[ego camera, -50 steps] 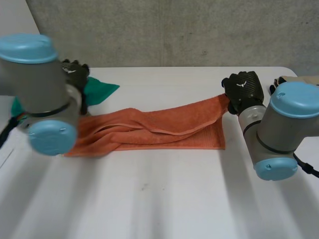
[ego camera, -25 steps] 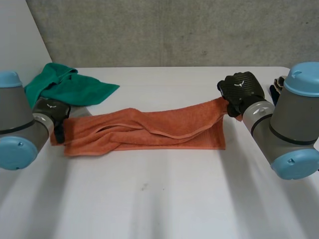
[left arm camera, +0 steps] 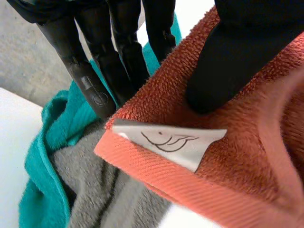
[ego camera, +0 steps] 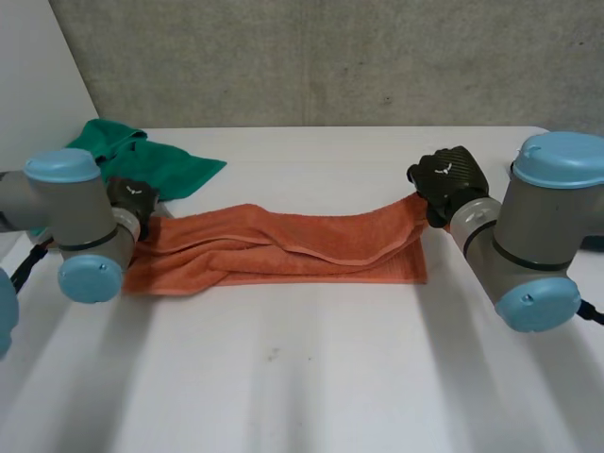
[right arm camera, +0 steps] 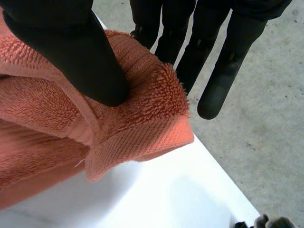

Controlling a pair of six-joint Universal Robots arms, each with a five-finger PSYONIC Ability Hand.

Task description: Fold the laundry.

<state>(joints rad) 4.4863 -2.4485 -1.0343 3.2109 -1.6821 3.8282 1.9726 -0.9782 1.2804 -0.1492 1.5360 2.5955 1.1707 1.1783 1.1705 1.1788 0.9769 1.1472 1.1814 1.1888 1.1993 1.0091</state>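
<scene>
A long orange towel (ego camera: 283, 245) lies bunched lengthwise across the white table (ego camera: 302, 377), stretched between both hands. My left hand (ego camera: 130, 200) is at its left end. In the left wrist view the thumb (left arm camera: 232, 61) presses the towel's corner (left arm camera: 247, 142) just above a white label (left arm camera: 171, 140), with the fingers (left arm camera: 90, 71) behind the cloth. My right hand (ego camera: 451, 177) holds the far right corner slightly off the table. There the thumb (right arm camera: 80, 52) pins the corner (right arm camera: 142, 114) against the fingers (right arm camera: 223, 71).
A green cloth (ego camera: 156, 165) lies crumpled at the back left, just behind the left hand, with a grey cloth (left arm camera: 104, 190) beside it under the towel's corner. Small dark objects (right arm camera: 266, 222) sit near the table's right edge. A concrete wall stands behind.
The left arm swung in and lowered its hand onto the towel's left corner, where the hand closed from open to a pinch. The right hand kept its corner and barely shifted.
</scene>
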